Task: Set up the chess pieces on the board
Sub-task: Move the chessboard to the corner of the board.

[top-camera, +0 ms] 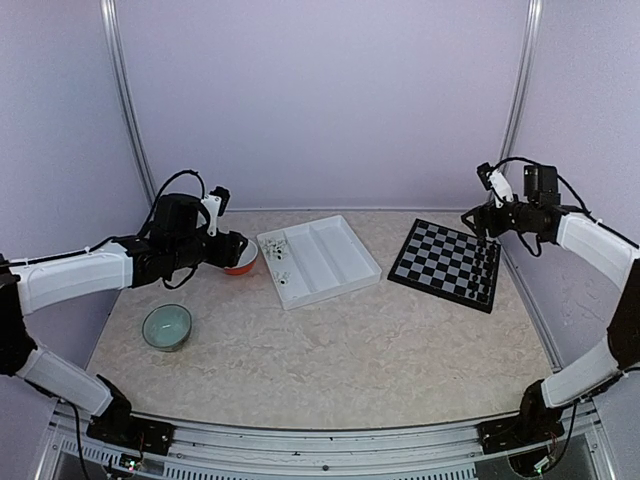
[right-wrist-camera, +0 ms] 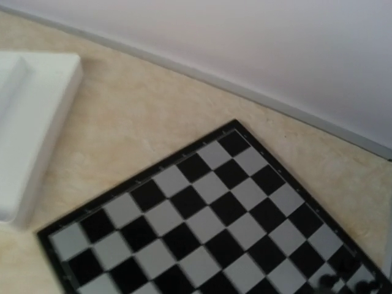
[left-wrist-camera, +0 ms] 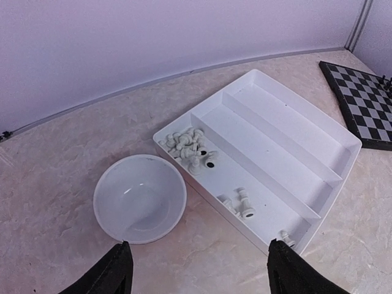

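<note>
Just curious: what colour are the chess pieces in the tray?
The chess pieces look white; the left wrist view shows them best.

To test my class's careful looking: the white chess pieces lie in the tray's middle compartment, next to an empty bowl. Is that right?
Not quite. The white chess pieces lie in the outer compartment of the tray, the one nearest the empty bowl; the middle compartment holds nothing. The left wrist view shows it.

light: bright, even, soft shadows | top view: edges bowed | right wrist: blurred | left wrist: sharp
</note>
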`<action>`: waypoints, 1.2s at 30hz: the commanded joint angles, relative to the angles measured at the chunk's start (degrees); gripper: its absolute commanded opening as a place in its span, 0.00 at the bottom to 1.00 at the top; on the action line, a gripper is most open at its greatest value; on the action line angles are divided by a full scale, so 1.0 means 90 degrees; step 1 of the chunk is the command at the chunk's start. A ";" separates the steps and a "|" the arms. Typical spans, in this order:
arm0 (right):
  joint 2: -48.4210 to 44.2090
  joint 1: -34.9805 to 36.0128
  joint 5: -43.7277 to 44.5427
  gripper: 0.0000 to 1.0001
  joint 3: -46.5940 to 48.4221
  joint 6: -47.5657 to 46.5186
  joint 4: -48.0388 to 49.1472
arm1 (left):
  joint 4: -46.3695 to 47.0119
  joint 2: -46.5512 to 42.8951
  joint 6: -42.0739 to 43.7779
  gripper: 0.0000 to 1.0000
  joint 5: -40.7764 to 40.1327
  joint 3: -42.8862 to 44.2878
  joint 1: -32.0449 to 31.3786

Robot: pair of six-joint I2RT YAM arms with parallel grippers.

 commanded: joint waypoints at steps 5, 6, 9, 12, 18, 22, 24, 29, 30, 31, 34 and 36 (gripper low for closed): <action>0.2491 0.0419 0.0709 0.68 0.1957 -0.0638 -0.0519 | 0.0433 0.0552 0.0108 0.74 0.0457 0.0047 -0.0333; 0.2834 0.0467 0.0798 0.66 0.2294 -0.0620 -0.0659 | 0.0435 0.0600 0.0112 0.74 0.0477 0.0050 -0.0371; 0.3993 0.0546 0.1093 0.63 0.3400 -0.0323 -0.1003 | 0.0413 0.0717 0.0146 0.74 0.0504 0.0069 -0.0471; 0.5077 0.0564 0.1261 0.64 0.4603 -0.0011 -0.1418 | 0.0386 0.0814 0.0173 0.74 0.0548 0.0091 -0.0537; 0.6835 0.0506 0.1182 0.83 0.6721 0.0754 -0.1962 | 0.0283 0.1007 0.0238 0.75 0.0631 0.0157 -0.0685; 0.7327 0.0384 0.0951 0.90 0.7180 0.1324 -0.2013 | 0.0247 0.1170 0.0296 0.75 0.0517 0.0129 -0.0835; 0.7492 0.0256 0.0776 0.91 0.7308 0.1511 -0.1944 | 0.0247 0.1292 0.0307 0.75 0.0487 0.0145 -0.0898; 0.7829 0.0065 0.0576 0.90 0.7502 0.1746 -0.1877 | 0.0037 0.1690 0.0263 0.77 0.0626 0.0299 -0.0993; 0.7878 0.0054 0.0475 0.90 0.7517 0.1784 -0.1884 | 0.0003 0.1796 0.0250 0.77 0.0652 0.0348 -0.1003; 0.7931 0.0053 0.0389 0.90 0.7534 0.1780 -0.1890 | -0.0029 0.1868 0.0222 0.78 0.0688 0.0389 -0.1013; 0.8059 -0.0124 0.0140 0.90 0.7646 0.1774 -0.1988 | -0.0079 0.1998 0.0177 0.78 0.0817 0.0463 -0.1025; 0.8105 -0.0182 -0.0050 0.90 0.7669 0.1790 -0.2052 | -0.0098 0.2038 0.0179 0.79 0.0876 0.0495 -0.1035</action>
